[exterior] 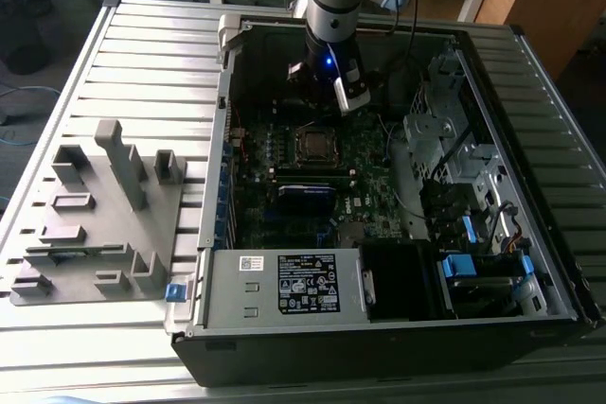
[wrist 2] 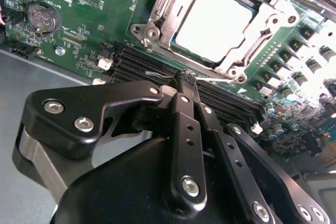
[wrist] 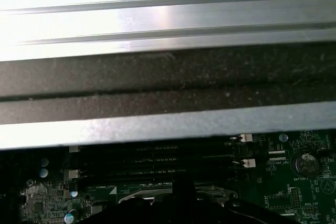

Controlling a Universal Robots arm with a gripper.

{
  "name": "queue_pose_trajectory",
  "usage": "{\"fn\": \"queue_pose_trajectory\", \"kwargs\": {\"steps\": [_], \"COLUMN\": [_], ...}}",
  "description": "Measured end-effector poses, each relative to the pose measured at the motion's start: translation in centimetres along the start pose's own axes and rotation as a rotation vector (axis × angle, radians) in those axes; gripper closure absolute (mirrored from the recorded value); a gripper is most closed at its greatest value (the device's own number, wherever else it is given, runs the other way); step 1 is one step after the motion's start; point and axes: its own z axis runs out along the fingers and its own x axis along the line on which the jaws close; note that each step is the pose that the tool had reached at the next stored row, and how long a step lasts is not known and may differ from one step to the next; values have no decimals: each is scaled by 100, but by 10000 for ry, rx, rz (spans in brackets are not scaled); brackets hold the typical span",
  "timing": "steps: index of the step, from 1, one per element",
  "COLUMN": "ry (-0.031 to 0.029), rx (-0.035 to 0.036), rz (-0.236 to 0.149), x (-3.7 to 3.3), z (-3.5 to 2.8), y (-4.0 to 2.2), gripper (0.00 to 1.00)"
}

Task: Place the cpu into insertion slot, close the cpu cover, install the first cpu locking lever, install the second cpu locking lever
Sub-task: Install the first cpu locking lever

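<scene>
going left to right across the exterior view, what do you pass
grey rack → blue latch → cpu → metal drive cage

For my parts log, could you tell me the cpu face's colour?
The cpu is pale silver, best in the second wrist view.

The flat silvery cpu is framed by the thin metal cpu cover. Long black memory slots are laid just beside them.
</scene>
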Motion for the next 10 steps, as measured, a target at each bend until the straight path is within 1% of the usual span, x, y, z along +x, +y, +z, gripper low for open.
{"fn": "queue_pose_trajectory", "kwargs": {"steps": [2, 3, 6, 10], "ry": [-1, -12, -58, -127], "rx": [-43, -56, -66, -73], "rz": [-3, -5, 10, 152], "x": [-1, -1, -1, 0], "z": [1, 2, 5, 8], "y": [0, 0, -1, -2], "gripper": [89, 89, 89, 89]}}
